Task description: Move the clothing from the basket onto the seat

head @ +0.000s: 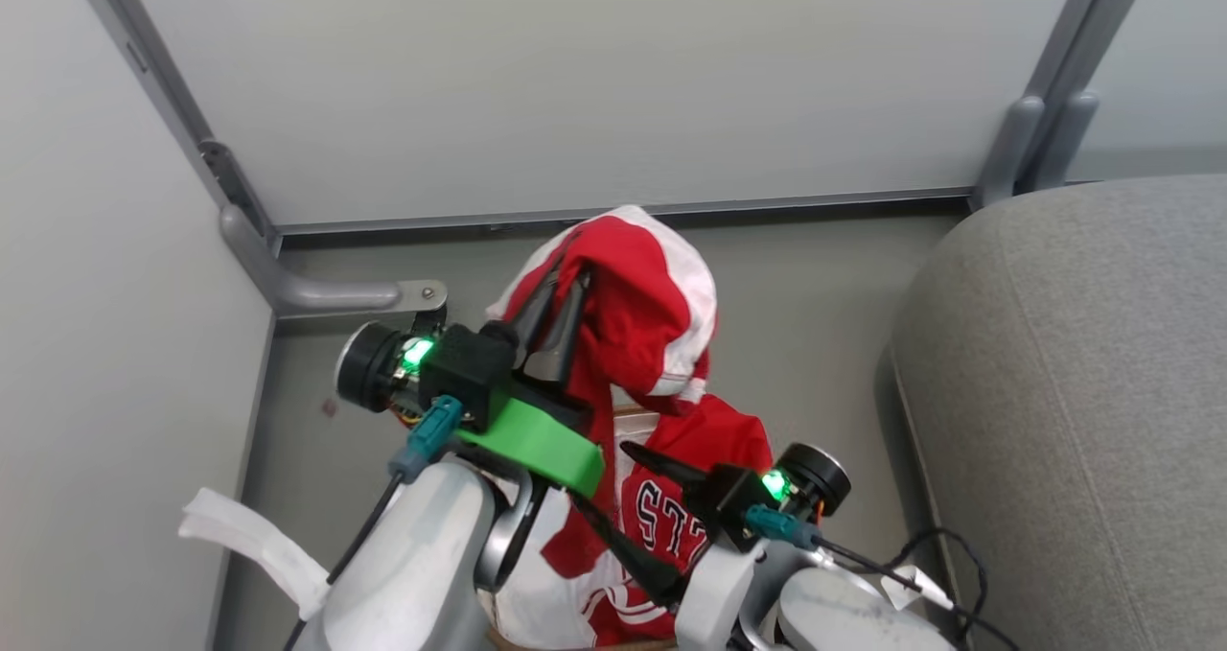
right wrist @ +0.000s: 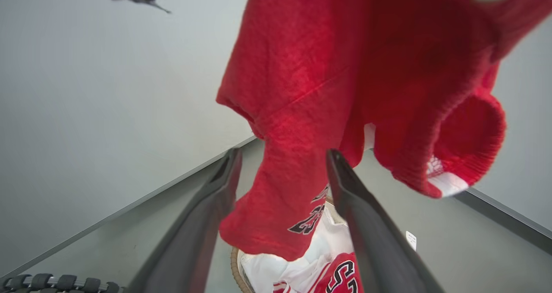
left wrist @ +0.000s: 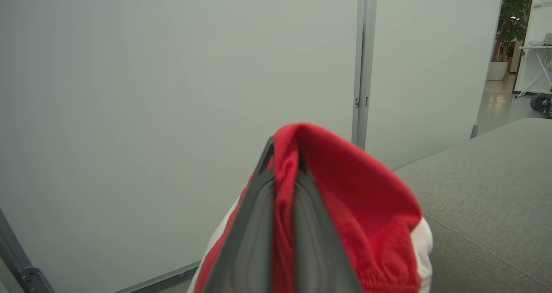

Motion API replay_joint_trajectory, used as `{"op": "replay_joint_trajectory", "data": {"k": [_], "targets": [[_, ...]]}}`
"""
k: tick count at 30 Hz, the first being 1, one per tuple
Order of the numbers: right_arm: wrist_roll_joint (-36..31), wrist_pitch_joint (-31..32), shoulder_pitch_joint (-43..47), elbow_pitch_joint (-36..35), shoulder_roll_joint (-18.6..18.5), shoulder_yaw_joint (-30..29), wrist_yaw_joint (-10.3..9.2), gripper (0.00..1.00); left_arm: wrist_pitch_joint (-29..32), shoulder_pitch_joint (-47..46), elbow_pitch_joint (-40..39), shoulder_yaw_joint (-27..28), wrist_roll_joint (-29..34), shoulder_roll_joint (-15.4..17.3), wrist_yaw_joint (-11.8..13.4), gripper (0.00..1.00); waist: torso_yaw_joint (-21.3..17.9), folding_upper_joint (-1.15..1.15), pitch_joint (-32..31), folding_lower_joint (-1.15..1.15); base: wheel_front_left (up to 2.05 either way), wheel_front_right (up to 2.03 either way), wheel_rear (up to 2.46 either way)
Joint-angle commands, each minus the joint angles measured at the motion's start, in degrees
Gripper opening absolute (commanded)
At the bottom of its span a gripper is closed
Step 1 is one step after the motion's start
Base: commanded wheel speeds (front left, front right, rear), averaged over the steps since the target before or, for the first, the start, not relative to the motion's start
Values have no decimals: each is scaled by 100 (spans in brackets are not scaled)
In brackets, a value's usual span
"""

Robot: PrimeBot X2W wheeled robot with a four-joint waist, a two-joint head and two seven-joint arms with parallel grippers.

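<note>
Red garment (head: 652,315) hangs lifted well above the basket (right wrist: 234,263). The left gripper (head: 575,260) has its fingers pressed together on a fold at the top. The right gripper (right wrist: 284,155) sits low with its fingers spread wide. The cloth's tail hangs between them, apparently ungripped. A lettered jersey (head: 671,526) lies in the basket on the white liner (right wrist: 263,267). The grey seat (head: 1074,392) is near, on the robot's right.

Step, as I judge it: carrying the first piece; the pick is done, the drop is not. The next move likely calls for closing the right fingers on the tail as the left gripper lets go.
</note>
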Motion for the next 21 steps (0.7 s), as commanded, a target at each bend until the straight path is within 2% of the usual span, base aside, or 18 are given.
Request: {"op": "replay_joint_trajectory", "data": {"k": [1,12,13,14,21], "targets": [[56,-28,-178,108,-31,70,-6,100,2,-149,-34,-116,-109,5,38,0,163,0,122,0,0,0,0],[-60,-28,-508,375,-26,-452,-6,100,2,-428,-125,-912,-448,5,195,0,413,0,235,0,0,0,0],[-51,-28,-497,350,-29,-547,-6,58,2,-442,-126,-960,-468,6,208,0,433,0,232,0,0,0,0],[-36,-28,-466,353,-28,-575,-6,0,2,-446,-120,-1011,-484,7,218,0,447,0,225,0,0,0,0],[-42,-28,-329,140,-27,-720,-6,0,2,-396,70,-927,-424,6,310,0,378,0,237,0,0,0,0]]}}
